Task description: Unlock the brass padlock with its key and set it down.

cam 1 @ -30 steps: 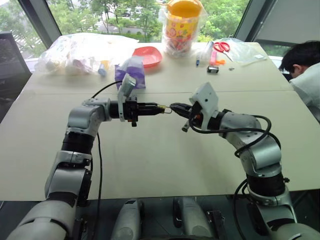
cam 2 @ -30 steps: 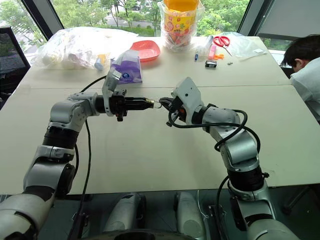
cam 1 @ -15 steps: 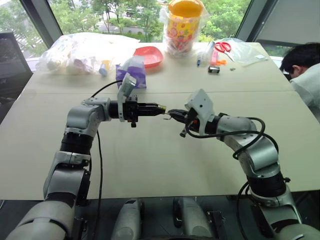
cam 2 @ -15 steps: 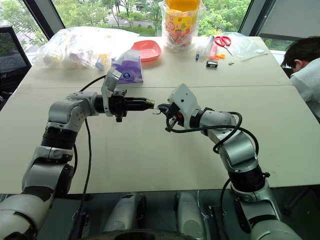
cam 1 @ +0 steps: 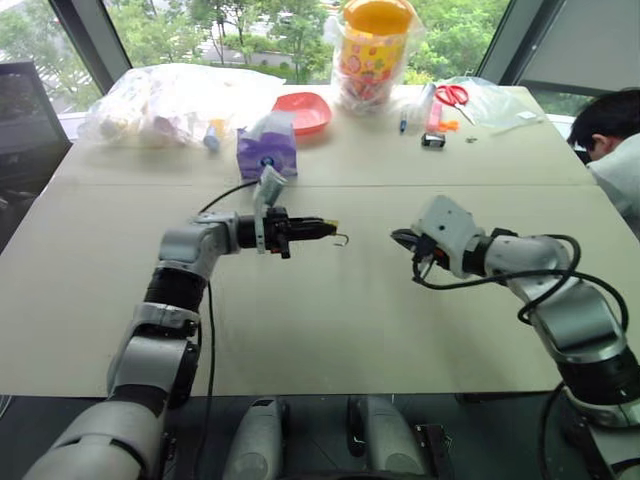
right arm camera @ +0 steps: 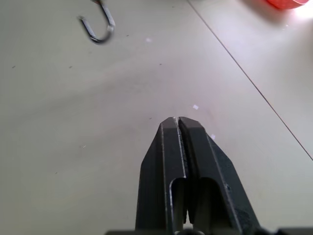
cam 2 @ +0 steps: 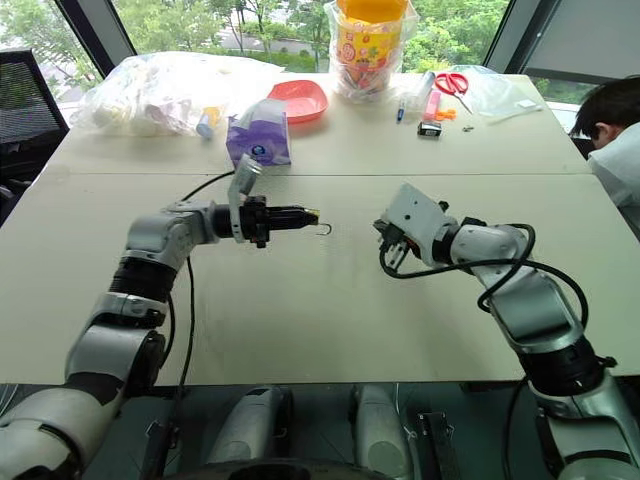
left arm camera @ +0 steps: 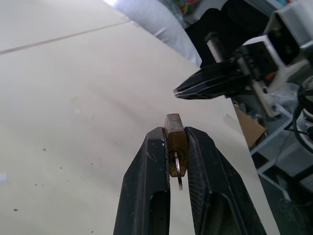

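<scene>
Left eye view, grippers now apart, left gripper (cam 1: 328, 228) jaws clamping brass padlock (left arm camera: 175, 142), right gripper (right arm camera: 177, 121) jaws shut empty

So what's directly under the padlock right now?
Bare table lies under the brass padlock, which hangs in the air, pinched in the left tool. Its shackle hooks out sideways past the fingertips. The fingers cover the sides of the lock's body.

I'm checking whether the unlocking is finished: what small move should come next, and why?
Probably lower the left gripper to the table and release. It is shut on the padlock, held above the tabletop, and the shackle hangs open like a hook, so it looks unlocked. The right gripper is shut and apart from it.
</scene>
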You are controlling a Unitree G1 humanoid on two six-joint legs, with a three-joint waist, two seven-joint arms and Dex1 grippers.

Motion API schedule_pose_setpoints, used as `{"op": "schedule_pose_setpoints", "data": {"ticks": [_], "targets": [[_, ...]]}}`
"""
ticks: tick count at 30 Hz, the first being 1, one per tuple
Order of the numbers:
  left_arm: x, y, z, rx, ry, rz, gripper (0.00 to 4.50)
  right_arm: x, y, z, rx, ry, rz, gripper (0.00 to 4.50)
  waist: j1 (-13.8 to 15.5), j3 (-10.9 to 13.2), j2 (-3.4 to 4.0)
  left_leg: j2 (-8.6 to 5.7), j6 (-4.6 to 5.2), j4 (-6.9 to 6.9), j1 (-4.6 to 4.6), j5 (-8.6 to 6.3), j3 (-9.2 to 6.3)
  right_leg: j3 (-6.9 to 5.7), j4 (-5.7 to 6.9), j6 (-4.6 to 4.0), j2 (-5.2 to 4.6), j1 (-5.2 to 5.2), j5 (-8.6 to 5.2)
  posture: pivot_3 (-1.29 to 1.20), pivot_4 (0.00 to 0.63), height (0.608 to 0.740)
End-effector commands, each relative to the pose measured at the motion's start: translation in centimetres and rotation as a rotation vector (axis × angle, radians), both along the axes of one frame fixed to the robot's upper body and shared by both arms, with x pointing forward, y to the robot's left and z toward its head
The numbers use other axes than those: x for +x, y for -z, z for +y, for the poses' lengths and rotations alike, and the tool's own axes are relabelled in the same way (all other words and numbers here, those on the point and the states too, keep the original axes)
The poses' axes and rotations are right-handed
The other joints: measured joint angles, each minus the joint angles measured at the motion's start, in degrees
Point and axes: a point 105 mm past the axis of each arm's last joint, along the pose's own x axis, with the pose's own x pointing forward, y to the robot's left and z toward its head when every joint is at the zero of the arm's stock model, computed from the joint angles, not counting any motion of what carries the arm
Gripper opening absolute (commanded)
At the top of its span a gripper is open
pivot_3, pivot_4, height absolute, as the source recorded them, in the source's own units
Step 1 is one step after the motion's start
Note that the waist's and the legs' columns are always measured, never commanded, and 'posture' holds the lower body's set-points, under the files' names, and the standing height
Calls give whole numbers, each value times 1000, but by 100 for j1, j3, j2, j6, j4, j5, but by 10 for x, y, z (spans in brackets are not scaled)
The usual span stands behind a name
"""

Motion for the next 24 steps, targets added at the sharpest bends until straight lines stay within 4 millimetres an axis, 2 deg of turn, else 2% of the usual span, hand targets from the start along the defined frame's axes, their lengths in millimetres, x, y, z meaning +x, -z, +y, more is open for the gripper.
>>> {"op": "schedule_pose_setpoints", "data": {"ticks": [1,5,7,12,15,18,21,24], "targets": [[9,10,-21,16,-18,68,0,-16,-12,13,-4,-84,-29,21,5,0,-1,0,0,1,0,0,-1,-1,2,0,1,0,0,0,150,740],[16,16,-35,16,-27,141,0,-18,-12,16,-1,-77,-28,21,0,1,-1,1,0,6,1,0,1,-1,1,-8,0,0,-4,0,150,740],[18,20,-39,38,-34,173,1013,-18,-11,16,5,-66,-29,0,7,1,-1,1,0,6,1,0,-1,-2,1,-16,0,0,-9,0,150,740],[22,27,-37,103,-49,168,3014,-19,-9,17,17,-46,-29,0,6,1,-2,1,3,3,0,-2,1,-1,-1,-2,-1,0,0,0,150,740],[31,34,-25,187,-112,116,4069,-19,-8,16,20,-31,-27,0,13,0,-3,1,4,3,-1,-3,0,-2,-1,-2,-1,0,-1,0,150,740],[39,30,-8,223,-168,58,4069,-19,-7,14,19,-18,-28,0,-9,-1,-4,2,4,7,4,-3,1,-1,-1,-16,-4,6,-7,0,150,740],[41,5,26,191,-187,-48,4069,-18,-6,5,21,21,-31,0,-118,-1,-3,11,4,5,10,-3,4,-2,1,-19,3,5,-6,0,150,740],[20,-11,54,190,-167,-165,4069,-13,-2,-4,58,83,-32,0,-155,-1,-3,20,4,-8,11,-3,3,-1,5,-13,8,-2,-2,0,150,740]]}}
